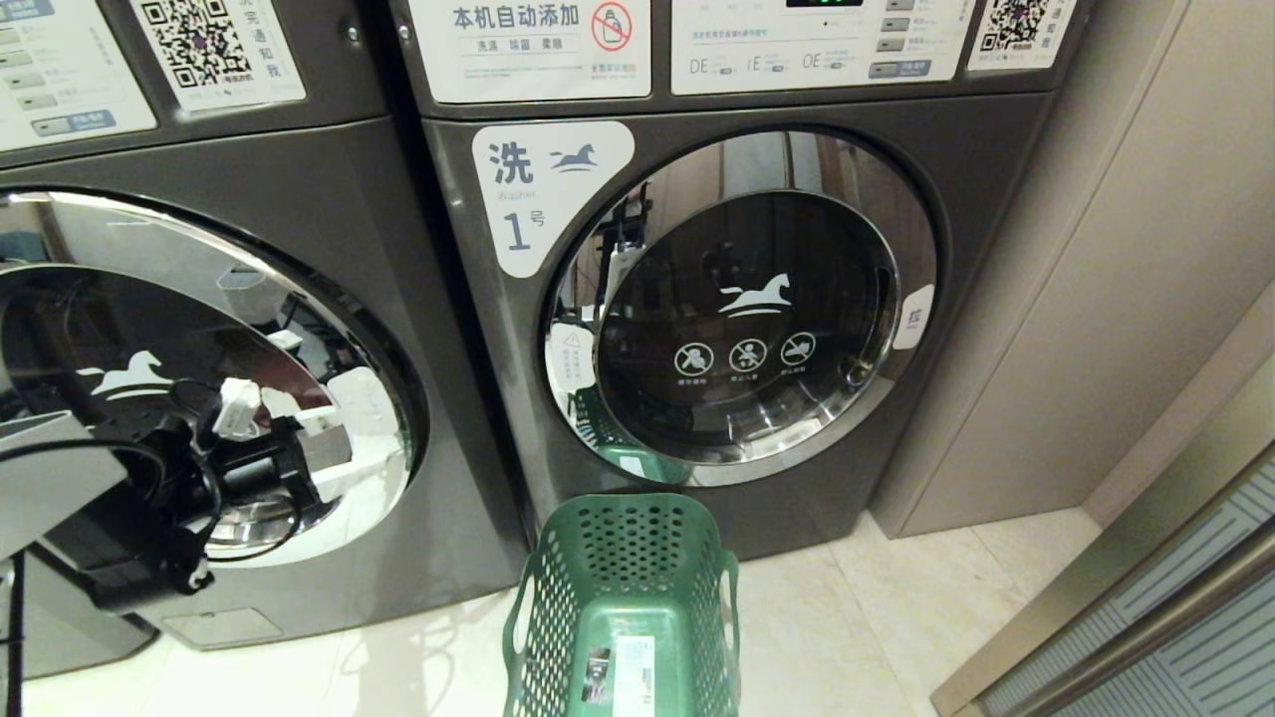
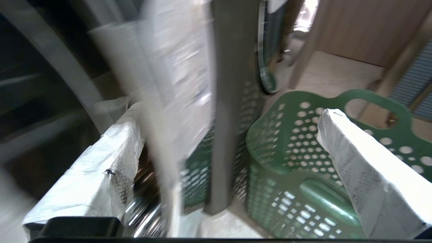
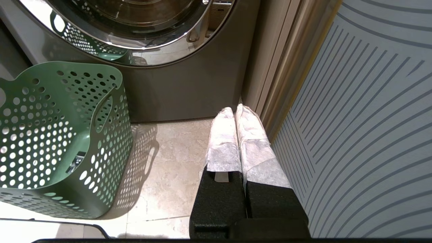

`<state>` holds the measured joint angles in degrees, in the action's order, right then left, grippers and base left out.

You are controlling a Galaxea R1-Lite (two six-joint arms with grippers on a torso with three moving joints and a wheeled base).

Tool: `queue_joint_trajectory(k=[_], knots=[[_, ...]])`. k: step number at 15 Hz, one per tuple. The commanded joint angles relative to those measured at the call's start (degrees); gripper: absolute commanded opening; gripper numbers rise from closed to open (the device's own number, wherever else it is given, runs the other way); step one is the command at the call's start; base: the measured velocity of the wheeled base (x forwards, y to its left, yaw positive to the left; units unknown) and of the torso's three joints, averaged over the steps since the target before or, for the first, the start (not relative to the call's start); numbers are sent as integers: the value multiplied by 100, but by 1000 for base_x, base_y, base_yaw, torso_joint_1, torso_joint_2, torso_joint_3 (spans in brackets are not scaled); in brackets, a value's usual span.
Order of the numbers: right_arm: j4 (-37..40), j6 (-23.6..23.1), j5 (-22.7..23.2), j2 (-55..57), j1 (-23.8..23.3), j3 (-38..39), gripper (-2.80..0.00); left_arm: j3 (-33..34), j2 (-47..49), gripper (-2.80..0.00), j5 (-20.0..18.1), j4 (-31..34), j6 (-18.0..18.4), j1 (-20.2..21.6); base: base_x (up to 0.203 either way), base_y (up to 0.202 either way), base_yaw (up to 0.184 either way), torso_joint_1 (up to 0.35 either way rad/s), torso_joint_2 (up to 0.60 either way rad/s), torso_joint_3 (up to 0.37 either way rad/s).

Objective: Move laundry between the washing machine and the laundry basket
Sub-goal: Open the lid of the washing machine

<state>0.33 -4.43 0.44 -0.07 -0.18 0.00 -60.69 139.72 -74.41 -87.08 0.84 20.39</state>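
Observation:
The green laundry basket [image 1: 558,607] stands on the floor before the right-hand one of two dark grey front-loaders, with only a white sticker on its floor. No laundry shows in any view. The washing machine [image 1: 329,199] on the left has its number label out of frame. My left gripper [image 1: 249,413] hangs in front of that machine's chrome-ringed door. In the left wrist view the left gripper [image 2: 229,114] is open and holds nothing, with the basket [image 2: 293,135] beyond it. My right gripper [image 3: 235,109] is shut on nothing, low over the floor beside the basket [image 3: 50,135].
The right-hand machine [image 1: 976,199] is labelled 1 and its door [image 1: 742,309] is shut. A beige wall panel [image 1: 1116,259] closes off the right side, with a striped panel [image 3: 364,118] close to my right gripper. Pale floor tiles [image 1: 847,637] lie around the basket.

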Motion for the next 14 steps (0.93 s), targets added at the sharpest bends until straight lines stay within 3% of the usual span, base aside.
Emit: queue_joint_trajectory(k=[1,7,10,14], knots=[[2,-6,9,7,1,0,-280,130,-104,0,3,-59,9,201,0,0,0,0,0,0],[2,-6,4,7,1,0,-280,570,-542,0,-294,-59,62,809,0,0,0,0,0,0],[2,-6,9,7,1,0,-280,1566,-1550,0,-268,-59,87,1057,0,0,0,0,0,0],[2,-6,9,7,1,0,-280,3608,-3951,0,123,-59,-78,1739,0,0,0,0,0,0]])
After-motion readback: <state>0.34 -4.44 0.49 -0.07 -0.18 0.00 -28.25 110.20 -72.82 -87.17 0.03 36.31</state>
